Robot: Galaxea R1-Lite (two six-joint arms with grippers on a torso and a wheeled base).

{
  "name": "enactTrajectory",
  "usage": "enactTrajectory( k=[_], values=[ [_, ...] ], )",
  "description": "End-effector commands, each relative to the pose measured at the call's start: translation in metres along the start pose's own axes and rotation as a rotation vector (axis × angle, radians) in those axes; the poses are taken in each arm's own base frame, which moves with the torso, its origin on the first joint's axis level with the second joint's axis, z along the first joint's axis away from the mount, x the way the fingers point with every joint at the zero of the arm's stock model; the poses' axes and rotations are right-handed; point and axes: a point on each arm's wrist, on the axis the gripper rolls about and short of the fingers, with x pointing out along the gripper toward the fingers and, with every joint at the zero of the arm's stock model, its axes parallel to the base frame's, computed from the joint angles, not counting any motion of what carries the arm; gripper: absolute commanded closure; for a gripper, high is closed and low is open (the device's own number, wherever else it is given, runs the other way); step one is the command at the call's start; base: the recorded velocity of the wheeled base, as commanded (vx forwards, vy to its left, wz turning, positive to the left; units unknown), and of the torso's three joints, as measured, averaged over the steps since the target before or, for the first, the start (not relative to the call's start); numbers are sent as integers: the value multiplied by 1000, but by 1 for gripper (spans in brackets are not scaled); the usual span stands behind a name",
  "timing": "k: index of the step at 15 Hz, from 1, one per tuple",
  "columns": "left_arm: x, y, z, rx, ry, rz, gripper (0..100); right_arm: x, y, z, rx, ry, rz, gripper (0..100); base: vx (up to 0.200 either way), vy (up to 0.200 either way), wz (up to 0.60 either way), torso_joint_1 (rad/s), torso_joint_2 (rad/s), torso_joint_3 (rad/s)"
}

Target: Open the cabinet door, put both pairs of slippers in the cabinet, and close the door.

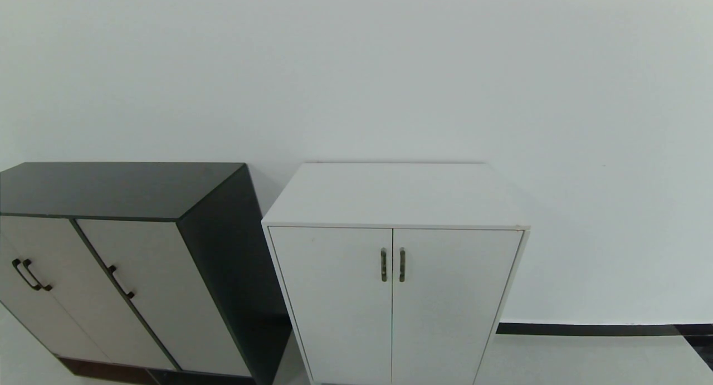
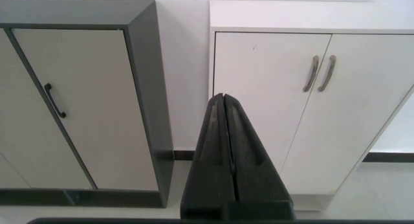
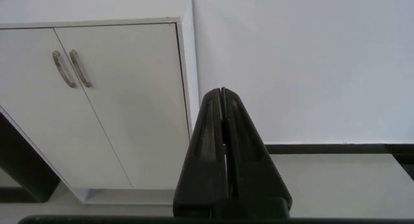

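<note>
A white cabinet (image 1: 395,195) stands against the wall with both doors shut, its two metal handles (image 1: 392,264) side by side at the centre seam. It also appears as the white cabinet (image 2: 310,94) in the left wrist view and the white cabinet (image 3: 116,101) in the right wrist view. My left gripper (image 2: 224,100) is shut with nothing in it and hangs well short of the cabinet's left door. My right gripper (image 3: 222,94) is shut and empty, off the cabinet's right side.
A black cabinet (image 1: 122,190) with grey doors and dark handles (image 1: 121,282) stands close to the white one's left, also seen as the black cabinet (image 2: 84,88). A black skirting strip (image 1: 601,329) runs along the white wall on the right above pale floor (image 1: 585,362).
</note>
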Motion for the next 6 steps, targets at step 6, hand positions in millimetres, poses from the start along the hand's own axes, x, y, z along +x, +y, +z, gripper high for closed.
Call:
enactTrajectory(
  k=[6],
  values=[
    [0, 0, 0, 0, 0, 1, 100, 0, 0, 0, 0, 0, 2, 100, 0, 0, 0, 0, 0, 0]
  ],
)
